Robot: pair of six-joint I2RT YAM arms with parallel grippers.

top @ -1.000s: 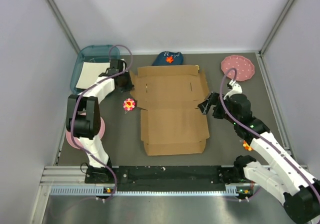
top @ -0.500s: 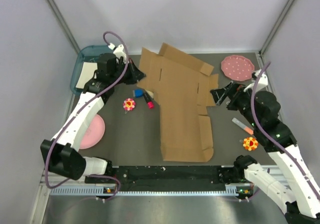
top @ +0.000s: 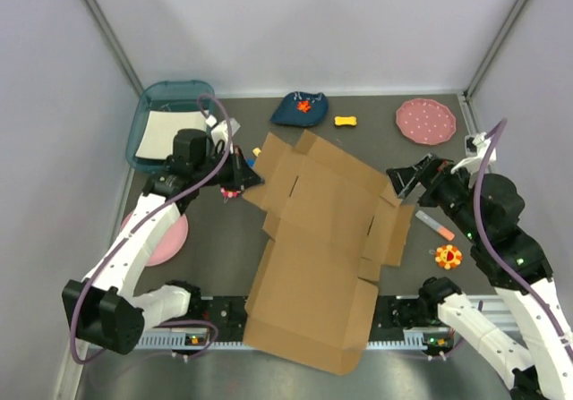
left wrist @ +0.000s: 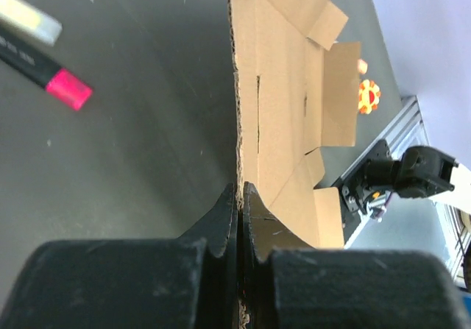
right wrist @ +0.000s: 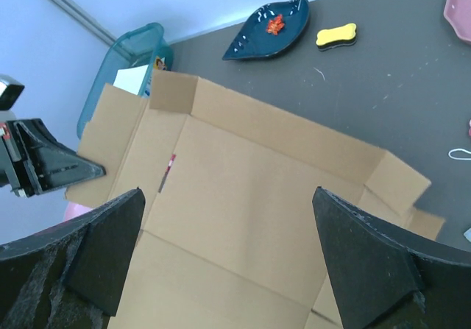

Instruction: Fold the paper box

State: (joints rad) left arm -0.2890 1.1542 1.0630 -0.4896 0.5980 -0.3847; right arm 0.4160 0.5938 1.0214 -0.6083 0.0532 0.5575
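Observation:
The paper box (top: 313, 239) is an unfolded brown cardboard sheet with flaps, lifted and tilted, its near end overhanging the front rail. My left gripper (top: 246, 178) is shut on the box's left edge; in the left wrist view the cardboard edge (left wrist: 239, 123) runs straight into the closed jaws of that gripper (left wrist: 240, 196). My right gripper (top: 407, 178) is open wide and empty, just off the box's right flaps. In the right wrist view it (right wrist: 228, 204) hovers above the box panel (right wrist: 243, 196), not touching it.
A teal tray (top: 152, 105) with a white sheet stands back left. A blue dish (top: 300, 106), a yellow bone toy (top: 346, 121) and a pink dotted plate (top: 426, 120) lie at the back. A marker (top: 433, 225) and an orange flower toy (top: 448, 257) lie right. A pink plate (top: 170, 237) lies left.
The box has swung up and toward the near edge, now overhanging the rail. My left gripper moved nearer with it. The blue dish and yellow bone have come into view.

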